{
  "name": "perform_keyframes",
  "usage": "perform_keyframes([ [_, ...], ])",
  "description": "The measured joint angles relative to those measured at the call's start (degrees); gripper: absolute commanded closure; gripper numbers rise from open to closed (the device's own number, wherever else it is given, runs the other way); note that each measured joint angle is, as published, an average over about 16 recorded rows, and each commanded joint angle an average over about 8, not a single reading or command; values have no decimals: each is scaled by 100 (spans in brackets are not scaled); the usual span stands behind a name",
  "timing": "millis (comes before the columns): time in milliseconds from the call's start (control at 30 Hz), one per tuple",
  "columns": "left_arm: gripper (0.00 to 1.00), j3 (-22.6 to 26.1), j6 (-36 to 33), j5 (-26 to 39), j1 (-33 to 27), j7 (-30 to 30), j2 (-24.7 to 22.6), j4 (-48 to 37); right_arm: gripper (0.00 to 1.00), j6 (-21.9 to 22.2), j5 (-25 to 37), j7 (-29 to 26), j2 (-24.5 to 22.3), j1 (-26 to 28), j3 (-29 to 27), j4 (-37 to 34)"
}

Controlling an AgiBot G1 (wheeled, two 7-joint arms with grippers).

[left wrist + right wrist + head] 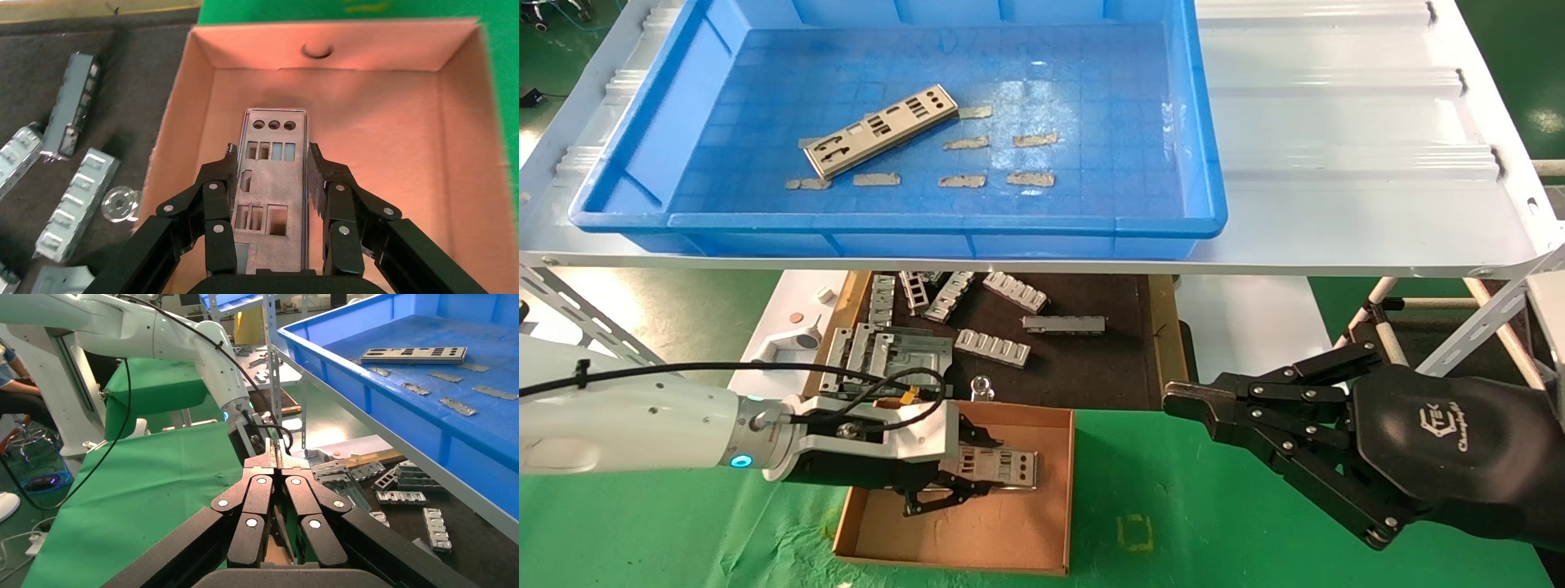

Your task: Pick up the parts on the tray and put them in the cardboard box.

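Note:
My left gripper [991, 467] reaches into the brown cardboard box [1068, 490] and is shut on a silver punched plate [1013, 468], one finger on each long edge. In the left wrist view the plate [273, 190] lies lengthwise between the fingers of the left gripper [272, 153], over the floor of the box [379, 159]. A second silver plate [883, 131] lies at a slant in the blue tray [928, 222] on the white shelf; it also shows in the right wrist view [413, 354]. My right gripper [1177, 400] hangs shut and empty to the right of the box, below the shelf edge.
Several tan tape scraps [964, 181] lie on the tray floor around the plate. Ribbed grey brackets [993, 347] lie on a dark mat [1091, 359] under the white shelf [1336, 163], just behind the box. A shelf brace [1483, 318] slants at the right. Green cloth [1173, 531] surrounds the box.

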State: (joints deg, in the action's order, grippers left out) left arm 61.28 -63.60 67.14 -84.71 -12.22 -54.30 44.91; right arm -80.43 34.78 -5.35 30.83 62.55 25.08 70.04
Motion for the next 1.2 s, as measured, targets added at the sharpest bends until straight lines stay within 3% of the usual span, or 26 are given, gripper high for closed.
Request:
perform_keyframes([
  [200, 17, -3, -3, -4, -10, -142, -166, -361, 100, 0, 0, 0, 0, 0, 0, 0],
  [267, 0, -3, -27, -11, -18, -188, -212, -471, 100, 0, 0, 0, 0, 0, 0, 0],
  [800, 0, -85, -356, -179, -132, -444, -350, -1061, 98, 0, 0, 0, 0, 0, 0, 0],
  [833, 0, -100, -380, -193, -131, -445, -346, -1068, 91, 0, 0, 0, 0, 0, 0, 0],
  [1067, 0, -323, -577, -348, -38, -344, -237, -946, 5, 0, 0, 0, 0, 0, 0, 0],
  [1100, 0, -373, -604, -376, -11, -317, -212, -906, 0, 0, 0, 0, 0, 0, 0, 0],
  [1200, 0, -548, -681, -471, 86, -211, -124, -757, 0, 0, 0, 0, 0, 0, 0, 0],
])
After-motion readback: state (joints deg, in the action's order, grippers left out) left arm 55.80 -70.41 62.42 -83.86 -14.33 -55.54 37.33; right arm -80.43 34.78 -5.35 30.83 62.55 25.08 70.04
